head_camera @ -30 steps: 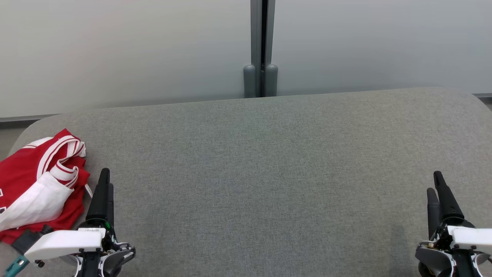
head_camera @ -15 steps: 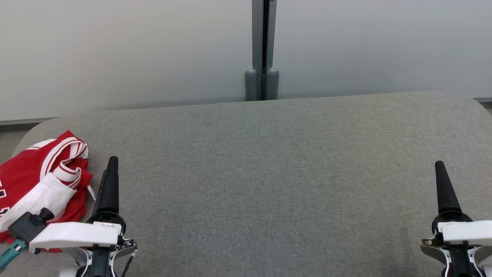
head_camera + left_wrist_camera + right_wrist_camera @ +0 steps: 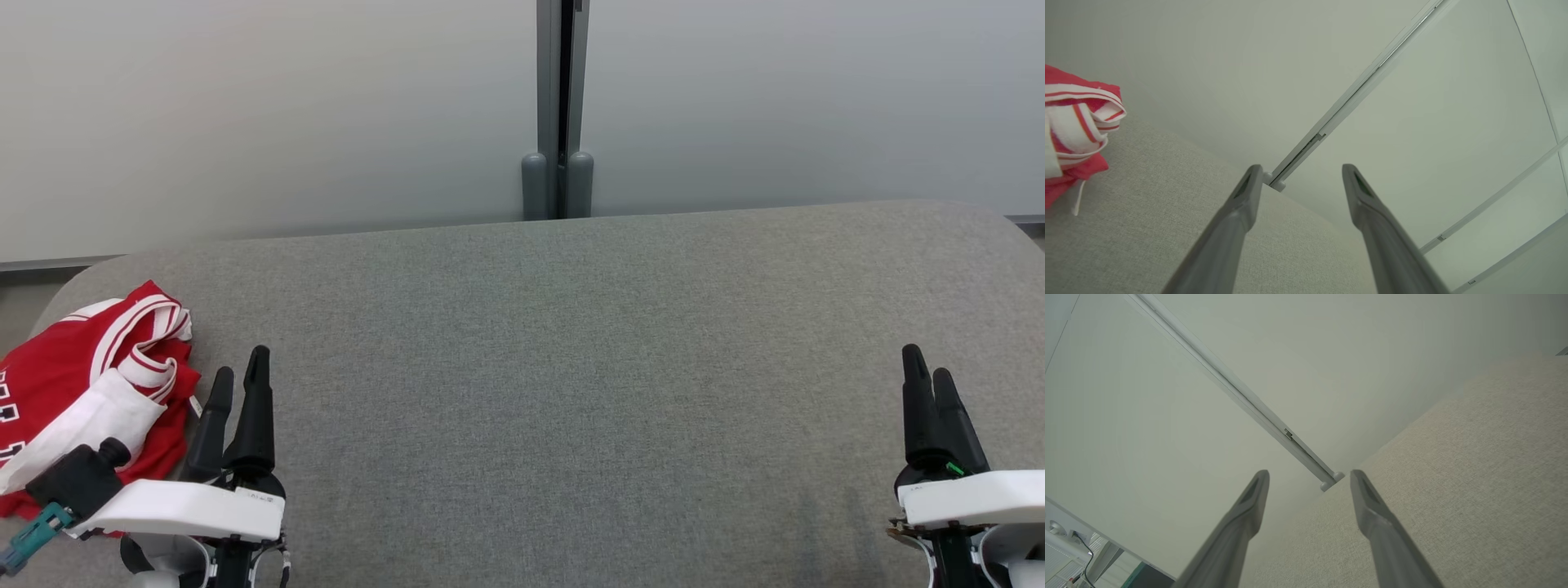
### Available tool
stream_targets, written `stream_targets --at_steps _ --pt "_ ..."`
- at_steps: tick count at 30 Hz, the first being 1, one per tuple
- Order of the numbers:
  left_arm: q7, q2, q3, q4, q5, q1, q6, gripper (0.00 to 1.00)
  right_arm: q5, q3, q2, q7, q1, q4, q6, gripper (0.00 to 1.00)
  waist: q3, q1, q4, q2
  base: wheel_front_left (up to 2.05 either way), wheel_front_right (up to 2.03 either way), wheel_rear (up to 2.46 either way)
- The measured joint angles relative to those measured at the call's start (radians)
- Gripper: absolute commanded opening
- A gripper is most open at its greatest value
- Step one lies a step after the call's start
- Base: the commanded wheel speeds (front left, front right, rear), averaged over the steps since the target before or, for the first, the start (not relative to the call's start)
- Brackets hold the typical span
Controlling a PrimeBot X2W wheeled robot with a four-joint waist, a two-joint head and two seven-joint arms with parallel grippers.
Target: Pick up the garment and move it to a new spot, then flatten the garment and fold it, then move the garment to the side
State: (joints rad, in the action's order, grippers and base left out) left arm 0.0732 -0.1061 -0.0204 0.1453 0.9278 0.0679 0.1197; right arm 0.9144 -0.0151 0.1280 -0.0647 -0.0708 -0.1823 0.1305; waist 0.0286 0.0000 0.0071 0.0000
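Red-white garment (image 3: pixel 57 371) bunched on grey surface (image 3: pixel 571 367).

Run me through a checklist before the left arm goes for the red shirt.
1. Left gripper open and empty: ok.
2. Right gripper open and empty: ok.
3. Left gripper aimed at the shirt: not ok; the shirt lies off to its left.
4. Shirt wholly on the grey cushion: cannot tell; the head view cuts it off.
5. Bare room in the middle of the cushion for a new spot: ok.
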Motion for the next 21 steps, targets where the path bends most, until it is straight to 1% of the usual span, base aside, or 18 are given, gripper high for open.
stream_targets --at_steps 12,21 --pt "0.038 -0.010 -0.021 0.011 -0.182 -0.023 -0.016 1.00 -0.175 0.024 0.011 -0.021 0.010 0.002 0.000 1.00 0.011 0.0000 0.004 0.0000 0.00 0.00 0.00" --pt "0.062 -0.010 -0.042 0.053 -0.282 -0.035 -0.017 1.00 -0.300 0.034 0.016 -0.032 0.022 -0.007 0.000 1.00 0.017 0.0000 0.009 0.0000 0.00 0.00 0.00"
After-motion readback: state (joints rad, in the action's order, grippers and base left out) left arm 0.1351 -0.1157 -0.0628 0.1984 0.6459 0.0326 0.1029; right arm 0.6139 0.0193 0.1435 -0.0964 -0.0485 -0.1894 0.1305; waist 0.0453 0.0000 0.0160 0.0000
